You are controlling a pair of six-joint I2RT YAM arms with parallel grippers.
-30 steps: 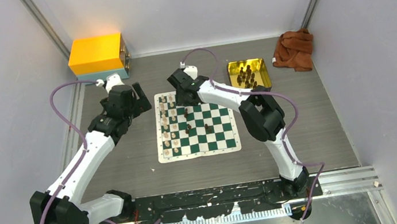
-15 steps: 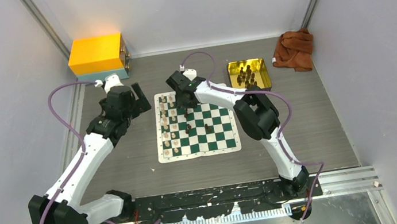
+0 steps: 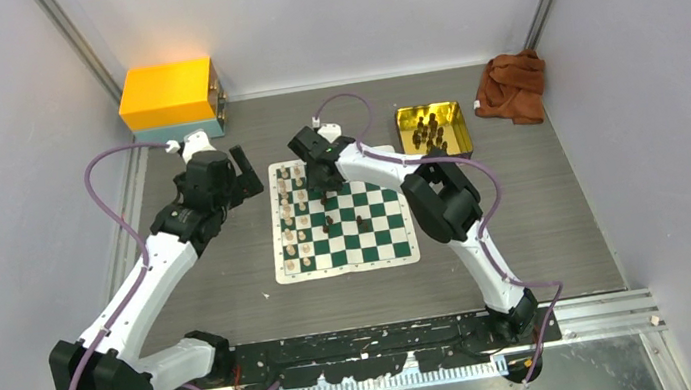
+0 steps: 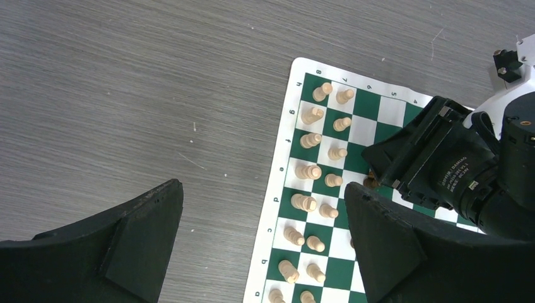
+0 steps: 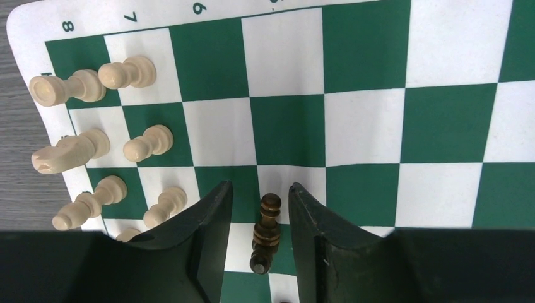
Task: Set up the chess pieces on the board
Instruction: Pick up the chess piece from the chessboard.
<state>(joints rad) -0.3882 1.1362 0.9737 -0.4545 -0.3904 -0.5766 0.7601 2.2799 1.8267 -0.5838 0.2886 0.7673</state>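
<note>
The green and white board point(image 3: 351, 268) lies mid-table. Cream pieces point(image 3: 294, 217) fill its two left columns, and two dark pieces point(image 3: 362, 223) stand near its middle. More dark pieces point(image 3: 429, 131) sit in the gold tray. My right gripper point(image 3: 325, 184) is low over the board's far left part. In the right wrist view its jaws point(image 5: 258, 186) stand slightly apart around a dark piece point(image 5: 268, 230), with a gap on each side. My left gripper point(image 3: 246, 175) hovers open and empty left of the board point(image 4: 282, 158), shown in the left wrist view point(image 4: 263, 189).
A gold tray point(image 3: 402, 137) sits right of the board's far corner. A yellow box point(image 3: 167, 92) stands at the far left. A brown cloth point(image 3: 512, 84) lies at the far right. Grey walls close in on both sides.
My right gripper has shifted a little left over the board's far part. The left arm has drawn back slightly and then held still.
</note>
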